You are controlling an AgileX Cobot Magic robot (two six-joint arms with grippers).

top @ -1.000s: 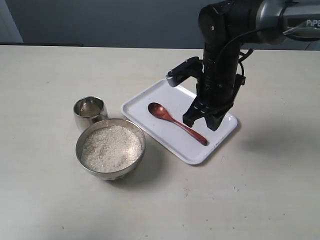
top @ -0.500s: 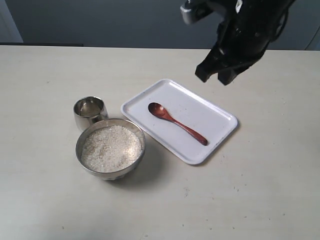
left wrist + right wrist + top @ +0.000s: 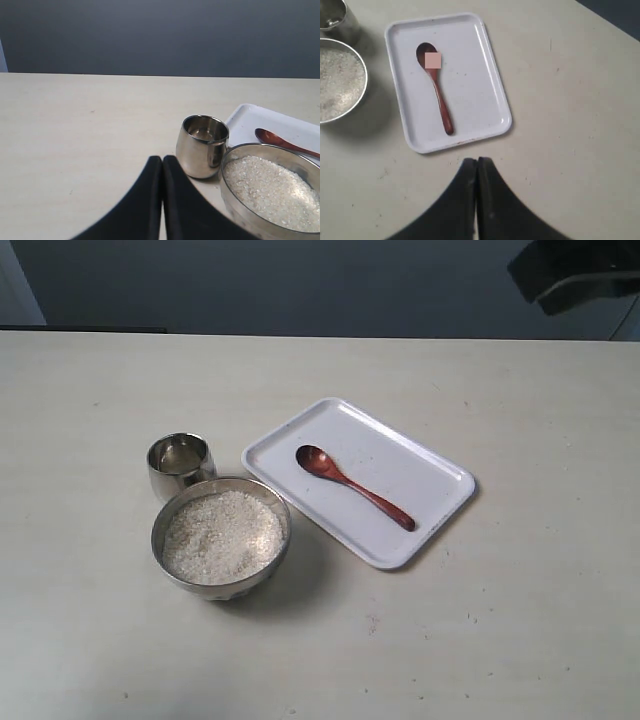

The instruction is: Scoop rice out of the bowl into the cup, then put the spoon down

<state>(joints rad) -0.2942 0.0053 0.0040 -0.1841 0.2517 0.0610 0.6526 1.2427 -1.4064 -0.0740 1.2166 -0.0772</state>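
The reddish-brown wooden spoon (image 3: 354, 487) lies flat on a white tray (image 3: 440, 468), scoop toward the cup; it also shows in the right wrist view as spoon (image 3: 438, 90). The steel bowl (image 3: 220, 578) holds white rice (image 3: 222, 536). Just behind it stands the small steel cup (image 3: 181, 464), nothing visible inside it. My right gripper (image 3: 477, 161) is shut and empty, high above the table off the tray's right edge. My left gripper (image 3: 162, 159) is shut and empty, high over the table beside the cup (image 3: 202, 146) and bowl (image 3: 235, 210).
The white tray (image 3: 492, 90) sits at an angle right of the bowl. The beige table (image 3: 480, 640) spreads on all sides, with a dark wall behind. Only a dark part of the right arm (image 3: 575, 275) shows at the exterior view's top right.
The right arm has risen from just above the spoon's handle and pulled away up and to the right, almost out of the exterior view. The spoon, bowl and cup have not moved.
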